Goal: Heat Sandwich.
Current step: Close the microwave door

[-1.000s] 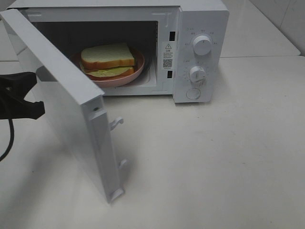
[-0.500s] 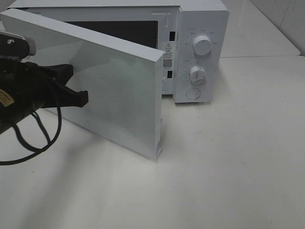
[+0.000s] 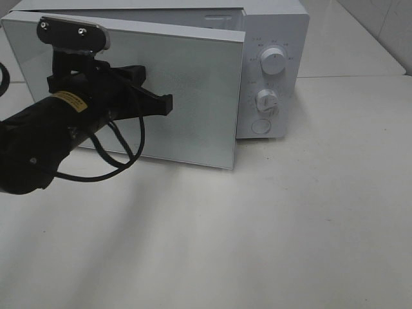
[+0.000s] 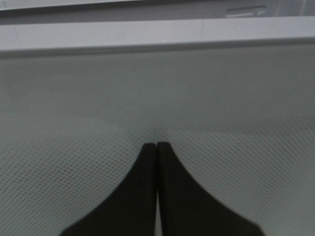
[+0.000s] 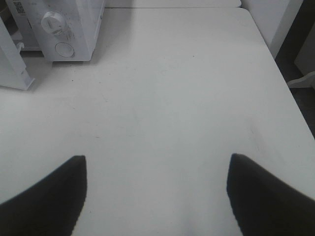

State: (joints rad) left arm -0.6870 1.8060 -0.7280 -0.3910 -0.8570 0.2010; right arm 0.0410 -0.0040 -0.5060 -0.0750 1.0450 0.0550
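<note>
The white microwave point(image 3: 270, 38) stands at the back of the table, and its door point(image 3: 193, 96) is swung nearly closed, with a narrow gap left at the latch side. The sandwich is hidden behind the door. My left gripper point(image 3: 168, 103) is shut with nothing in it, and its tips press against the door's mesh window point(image 4: 157, 98). In the left wrist view the two black fingers point(image 4: 147, 187) lie flat together, touching the glass. My right gripper point(image 5: 156, 196) is open over bare table, well off to the right of the microwave point(image 5: 59, 24), and it is outside the exterior high view.
Two round knobs point(image 3: 273, 62) and a round button point(image 3: 260, 125) sit on the microwave's control panel. The left arm's black cable point(image 3: 103, 168) loops down toward the table. The table's right edge point(image 5: 280, 78) drops off beside a white cabinet point(image 5: 270, 19).
My left gripper has swept rightward, pushing the door from wide open to nearly closed. The sandwich and its pink plate, visible a second ago, are now covered by the door.
</note>
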